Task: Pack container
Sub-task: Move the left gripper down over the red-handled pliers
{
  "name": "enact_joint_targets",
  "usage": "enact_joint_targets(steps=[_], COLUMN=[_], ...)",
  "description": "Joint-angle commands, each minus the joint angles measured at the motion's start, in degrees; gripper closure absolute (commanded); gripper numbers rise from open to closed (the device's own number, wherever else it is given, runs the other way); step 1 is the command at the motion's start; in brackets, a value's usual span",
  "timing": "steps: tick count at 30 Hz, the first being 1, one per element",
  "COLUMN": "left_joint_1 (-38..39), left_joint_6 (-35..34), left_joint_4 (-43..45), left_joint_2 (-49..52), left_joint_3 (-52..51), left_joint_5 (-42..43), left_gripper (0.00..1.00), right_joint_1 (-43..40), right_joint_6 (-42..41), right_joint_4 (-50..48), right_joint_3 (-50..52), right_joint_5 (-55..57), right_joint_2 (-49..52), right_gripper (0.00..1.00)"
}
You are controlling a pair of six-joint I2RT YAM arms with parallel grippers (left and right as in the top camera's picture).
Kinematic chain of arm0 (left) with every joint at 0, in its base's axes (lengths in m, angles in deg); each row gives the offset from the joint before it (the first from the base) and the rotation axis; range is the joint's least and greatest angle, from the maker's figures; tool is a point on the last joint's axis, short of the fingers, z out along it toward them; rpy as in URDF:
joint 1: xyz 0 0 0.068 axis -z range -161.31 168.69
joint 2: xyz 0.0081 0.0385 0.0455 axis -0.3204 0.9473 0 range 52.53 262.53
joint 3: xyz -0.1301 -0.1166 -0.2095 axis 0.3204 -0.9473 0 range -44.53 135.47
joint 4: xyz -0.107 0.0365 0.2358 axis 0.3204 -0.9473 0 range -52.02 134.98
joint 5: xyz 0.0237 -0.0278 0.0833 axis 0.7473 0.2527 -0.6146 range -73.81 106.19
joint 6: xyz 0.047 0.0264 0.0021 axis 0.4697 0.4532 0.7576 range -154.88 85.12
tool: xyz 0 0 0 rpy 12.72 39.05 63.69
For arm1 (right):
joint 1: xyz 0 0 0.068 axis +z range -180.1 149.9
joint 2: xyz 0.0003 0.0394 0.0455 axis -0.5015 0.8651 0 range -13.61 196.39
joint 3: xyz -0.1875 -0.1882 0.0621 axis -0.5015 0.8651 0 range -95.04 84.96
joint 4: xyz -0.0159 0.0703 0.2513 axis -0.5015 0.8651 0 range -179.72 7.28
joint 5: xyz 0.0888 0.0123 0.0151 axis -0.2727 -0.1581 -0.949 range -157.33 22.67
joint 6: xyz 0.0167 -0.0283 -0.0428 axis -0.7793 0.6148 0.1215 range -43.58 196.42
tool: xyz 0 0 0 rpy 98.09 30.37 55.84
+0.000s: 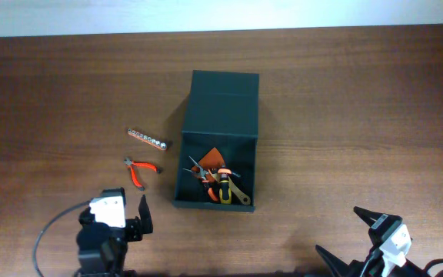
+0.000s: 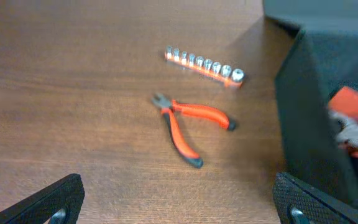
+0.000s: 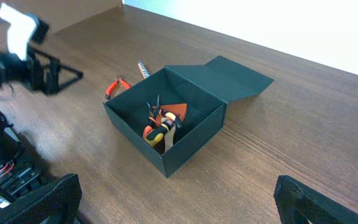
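Left gripper (image 2: 178, 186) is spread wide and holding nothing, with the orange pliers (image 2: 188, 127) just ahead between its fingers. Right gripper (image 3: 178, 183) is wide too, with the open container (image 3: 194, 140) straight ahead.

The container (image 1: 223, 96) is matte dark green, almost black. The counter (image 1: 360, 115) is brown with fine wood grain. The pliers (image 1: 139, 171) have orange-red handles with dark ends. The socket rail (image 1: 148, 138) is orange and its sockets are silver. The tools (image 1: 220, 183) inside show orange, yellow and black.
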Motion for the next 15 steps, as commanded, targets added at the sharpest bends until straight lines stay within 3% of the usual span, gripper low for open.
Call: enact_joint_targets(steps=[1, 8, 15], left_joint_1=[-0.17, -0.11, -0.13], left_joint_6=[-0.57, -1.42, -10.71], left_joint_4=[0.48, -0.35, -2.93], left_joint_2=[7.76, 22.69, 38.16], left_joint_3=[10.82, 26.29, 32.06], left_joint_5=[2.05, 12.59, 12.22], left_gripper=[0.01, 0.01, 0.01], right_joint_1=[0.22, 0.22, 0.22], right_joint_6=[-0.68, -0.68, -0.68], right_joint_4=[-0.04, -0.07, -0.07], right_joint_3=[0.31, 0.31, 0.31], right_joint_5=[0.70, 0.70, 0.70], right_joint_2=[-0.24, -0.24, -0.24], right_gripper=[0.01, 0.01, 0.01])
